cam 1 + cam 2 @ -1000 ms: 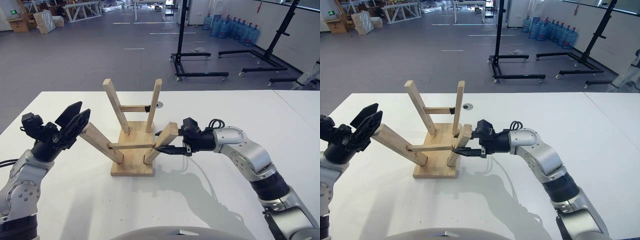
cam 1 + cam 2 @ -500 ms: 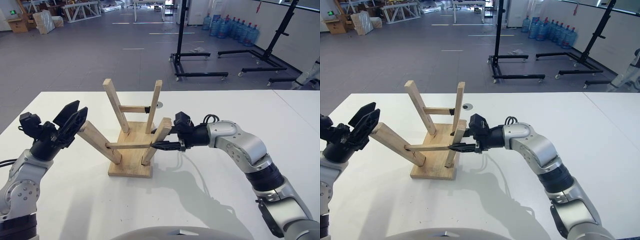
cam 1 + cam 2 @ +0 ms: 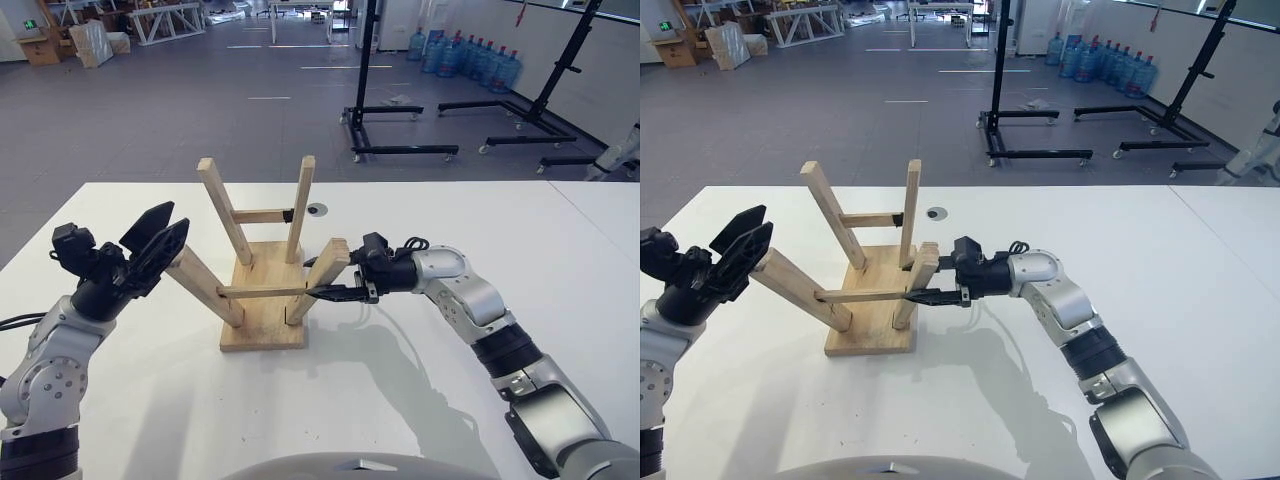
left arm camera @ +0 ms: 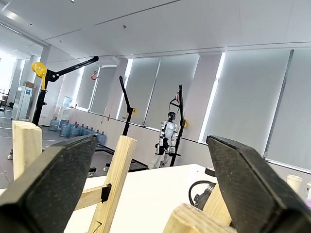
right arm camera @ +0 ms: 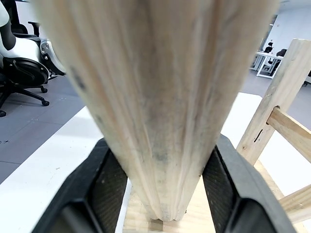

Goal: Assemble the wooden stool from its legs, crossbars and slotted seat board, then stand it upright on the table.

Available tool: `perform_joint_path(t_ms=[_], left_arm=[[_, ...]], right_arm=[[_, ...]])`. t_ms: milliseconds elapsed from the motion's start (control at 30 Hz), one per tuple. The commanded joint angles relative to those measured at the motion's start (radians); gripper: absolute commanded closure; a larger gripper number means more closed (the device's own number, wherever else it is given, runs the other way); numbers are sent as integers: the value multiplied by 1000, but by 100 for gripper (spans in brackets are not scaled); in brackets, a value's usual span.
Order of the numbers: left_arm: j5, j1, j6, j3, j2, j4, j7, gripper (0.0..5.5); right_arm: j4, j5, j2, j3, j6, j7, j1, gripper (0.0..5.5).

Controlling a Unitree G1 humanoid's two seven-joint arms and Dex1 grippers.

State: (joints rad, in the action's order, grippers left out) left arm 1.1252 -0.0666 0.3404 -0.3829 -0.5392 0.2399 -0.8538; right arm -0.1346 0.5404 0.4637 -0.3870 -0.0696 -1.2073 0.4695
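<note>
Four square pale-wood legs (image 3: 225,210) rise from the flat seat board (image 3: 264,335). Right gripper (image 3: 320,292) fingers pinch one leg (image 3: 335,262); left gripper (image 3: 178,216) fingers stand spread.

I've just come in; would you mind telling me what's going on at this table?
The robot is partway through assembling a wooden stool. It sits upside down on the white table, with the seat board flat and four legs pointing up, joined in pairs by two crossbars. The right gripper is clamped on the near right leg. The left gripper is open, with its fingers beside the top of the near left leg. The stool is not yet stood upright.
</note>
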Motion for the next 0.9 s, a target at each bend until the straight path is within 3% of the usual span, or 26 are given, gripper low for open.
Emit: perform_joint_path(t_ms=[33,367,633,900], left_arm=[[-145,-59,84,121,-5,-49,41,142],[-153,-17,76,171,13,-40,53,142],[-181,59,84,317,73,63,109,142],[-211,123,78,373,111,9,87,142]], right_arm=[[-67,-199,35,-205,-197,2,-122,345],[-66,-239,38,-228,-128,40,-127,345],[-152,-244,18,-223,-100,37,-108,345],[-255,-253,-2,-215,-39,36,-85,345]])
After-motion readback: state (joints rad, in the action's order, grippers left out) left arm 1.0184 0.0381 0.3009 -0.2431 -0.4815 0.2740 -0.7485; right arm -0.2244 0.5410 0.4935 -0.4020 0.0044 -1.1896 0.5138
